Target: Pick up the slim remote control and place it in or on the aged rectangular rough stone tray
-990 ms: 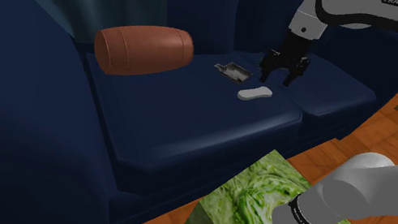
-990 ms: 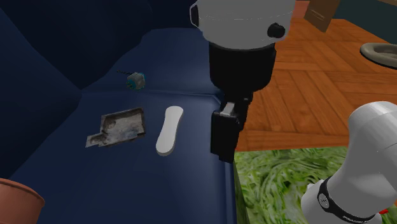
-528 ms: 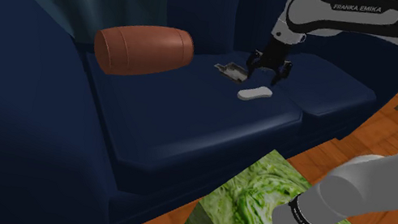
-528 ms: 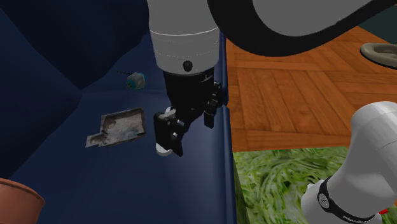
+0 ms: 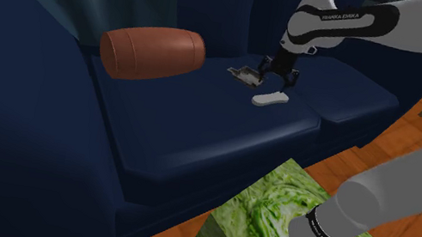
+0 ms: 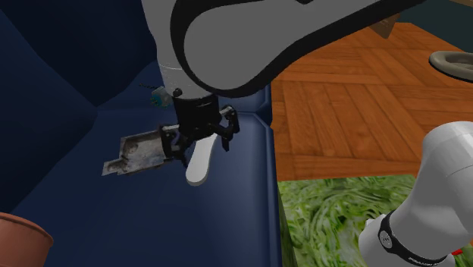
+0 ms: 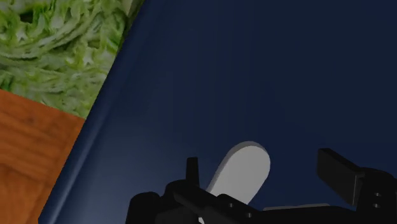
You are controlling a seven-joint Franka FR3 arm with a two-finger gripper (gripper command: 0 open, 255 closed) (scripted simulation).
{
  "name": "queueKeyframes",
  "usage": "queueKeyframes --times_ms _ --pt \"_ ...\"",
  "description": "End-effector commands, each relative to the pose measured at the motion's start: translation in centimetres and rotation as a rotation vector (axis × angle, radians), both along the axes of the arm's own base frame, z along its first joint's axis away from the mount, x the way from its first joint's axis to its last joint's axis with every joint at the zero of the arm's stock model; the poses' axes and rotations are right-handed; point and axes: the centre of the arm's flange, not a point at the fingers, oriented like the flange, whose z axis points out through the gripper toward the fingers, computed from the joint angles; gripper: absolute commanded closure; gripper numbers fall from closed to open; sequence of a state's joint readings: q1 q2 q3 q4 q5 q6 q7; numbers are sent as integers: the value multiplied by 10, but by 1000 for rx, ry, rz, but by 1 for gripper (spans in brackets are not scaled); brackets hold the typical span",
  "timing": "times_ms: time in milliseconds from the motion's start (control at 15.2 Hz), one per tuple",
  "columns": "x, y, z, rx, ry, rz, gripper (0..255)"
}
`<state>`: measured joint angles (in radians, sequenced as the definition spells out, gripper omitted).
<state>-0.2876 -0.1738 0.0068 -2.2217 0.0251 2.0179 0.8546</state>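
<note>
Progress: early, nothing lifted yet | slim white remote control [image 5: 270,99] flat on blue sofa cushion [image 5: 199,125], just beside grey stone tray [image 5: 246,75] | gripper [image 5: 272,79] low over remote control, fingers spread either side, not clasping | left: close, lift, set on stone tray.

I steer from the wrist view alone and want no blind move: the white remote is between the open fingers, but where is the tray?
Observer: The grey tray lies on the blue seat beside the remote, on the second exterior view's left.
Operator: Anything else near it?
Observer: A small teal thing, behind the tray toward the backrest.
Operator: And farther off?
Observer: A brown cylinder cushion along the seat, on the shoulder view's left.
</note>
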Motion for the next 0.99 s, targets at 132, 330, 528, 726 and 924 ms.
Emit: queueKeyframes --times_ms 132,330,528,726,924 --pt "17 -38 -28 -17 -2 -185 0" --pt "24 -70 -47 -28 -3 -320 0" --pt "26 -103 -67 -40 -5 -456 0" --pt "26 -113 -83 -44 -5 -497 0" --pt "26 -113 -99 -44 -5 -497 0"
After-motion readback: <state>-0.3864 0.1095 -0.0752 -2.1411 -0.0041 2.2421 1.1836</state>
